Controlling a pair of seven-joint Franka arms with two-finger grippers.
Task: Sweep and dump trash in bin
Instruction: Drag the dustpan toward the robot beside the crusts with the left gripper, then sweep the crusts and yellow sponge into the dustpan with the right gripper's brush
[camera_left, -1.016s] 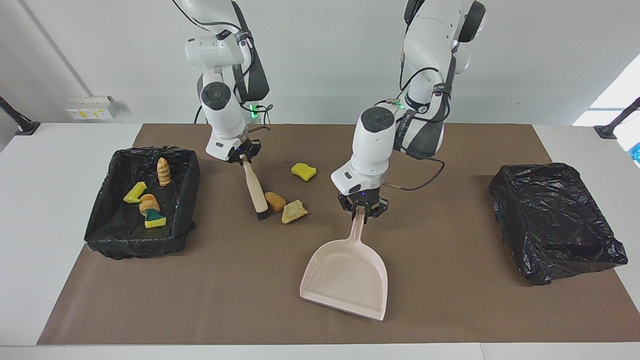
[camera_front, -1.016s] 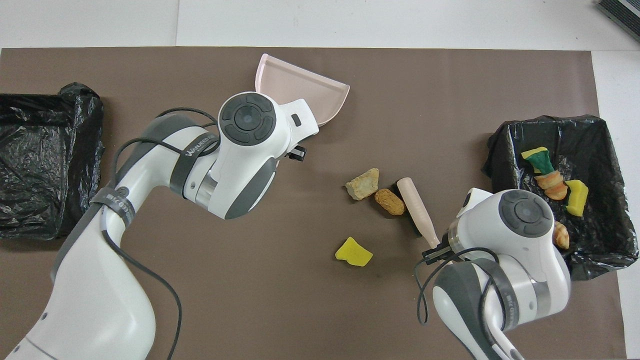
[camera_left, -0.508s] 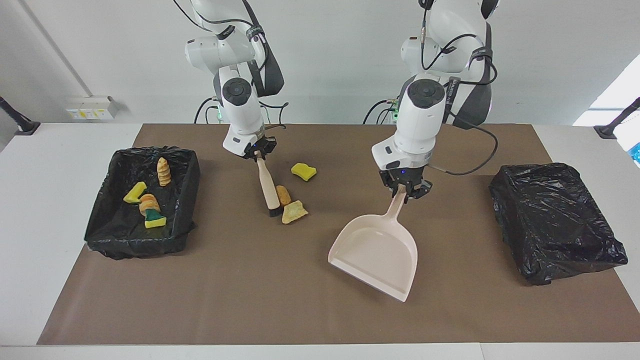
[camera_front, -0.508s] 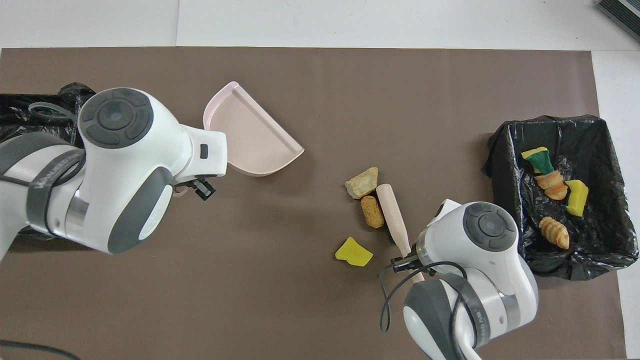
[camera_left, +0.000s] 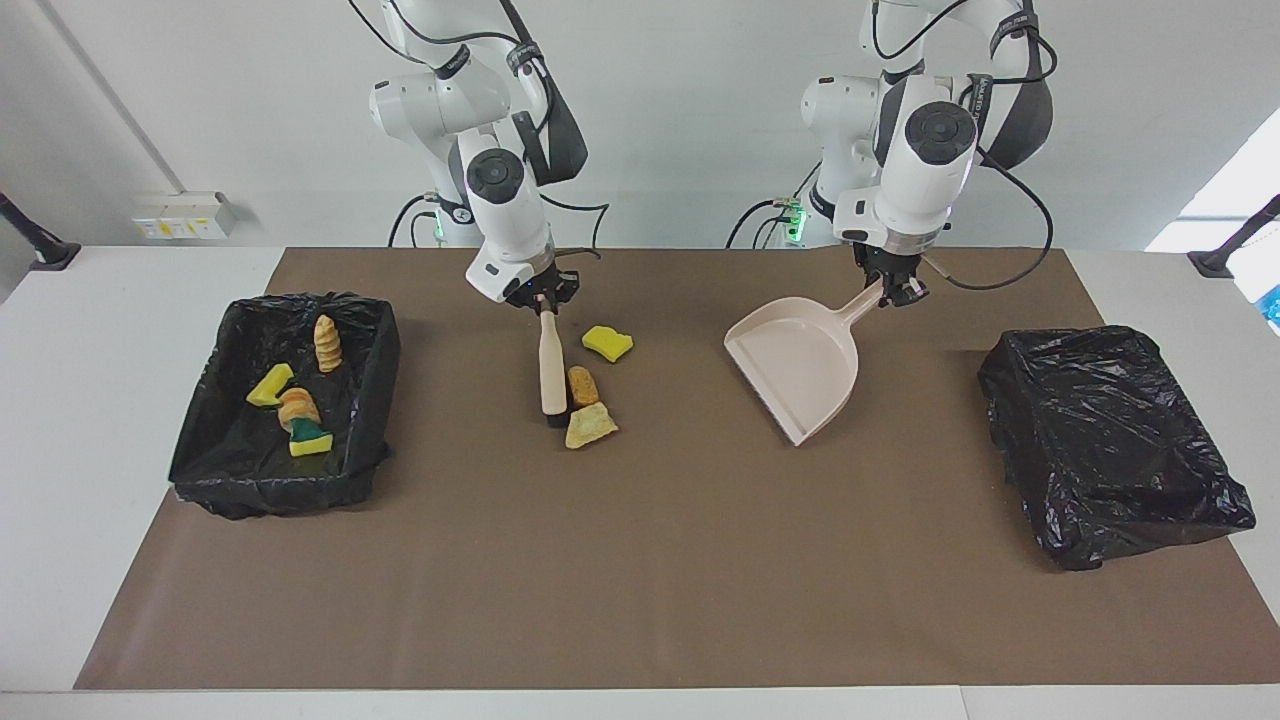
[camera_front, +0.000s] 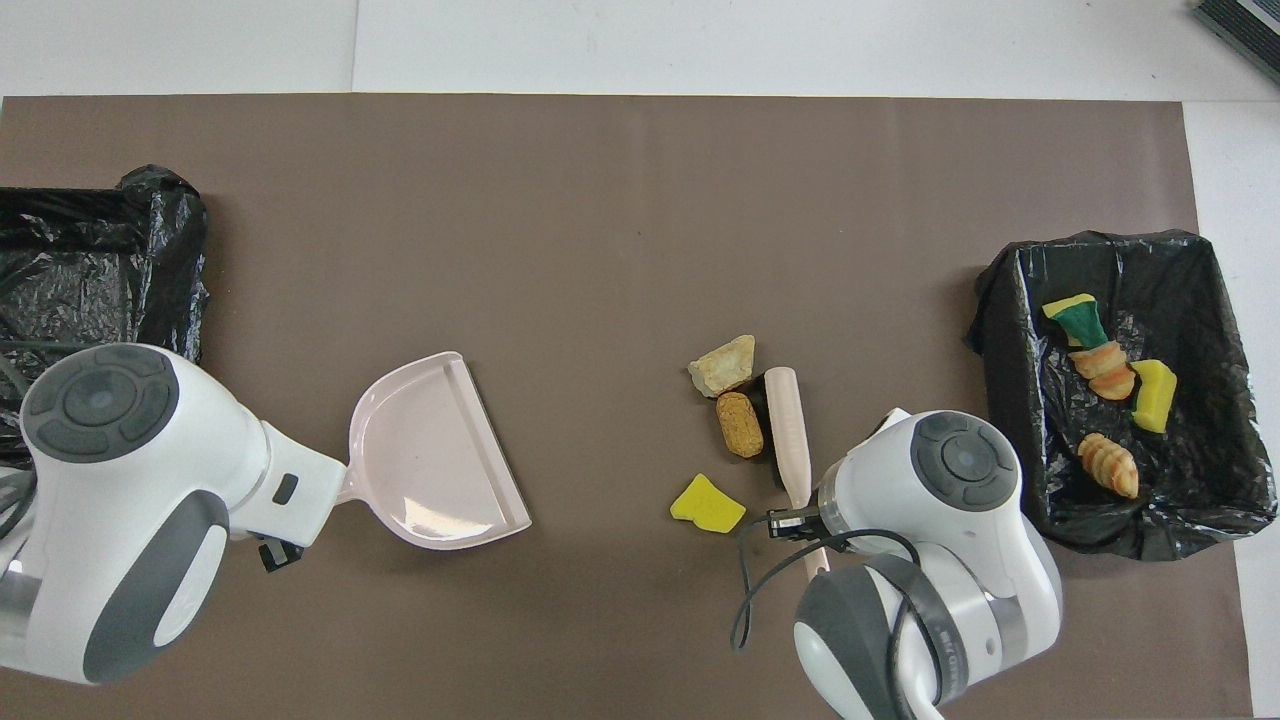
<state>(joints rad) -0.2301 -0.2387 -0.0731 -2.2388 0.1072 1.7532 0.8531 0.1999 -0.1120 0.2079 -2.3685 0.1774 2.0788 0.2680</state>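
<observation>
Bin (camera_left: 215, 470) at the right arm's end holds four scraps. The right tool (camera_left: 541, 297) grips the brush (camera_left: 551, 365), now swung upright against the brown chunk (camera_left: 583, 385) and tan chunk (camera_left: 590, 425); the yellow sponge (camera_left: 607, 342) lies nearer the robots. The left tool (camera_left: 893, 290), gripping the dustpan (camera_left: 795, 365), has turned the pan's open mouth toward the trash. No legible writing.

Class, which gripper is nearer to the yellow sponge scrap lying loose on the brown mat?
Right. The right gripper, holding the brush, hangs beside the yellow sponge scrap; the left gripper, holding the dustpan, is well toward the left arm's end.
</observation>
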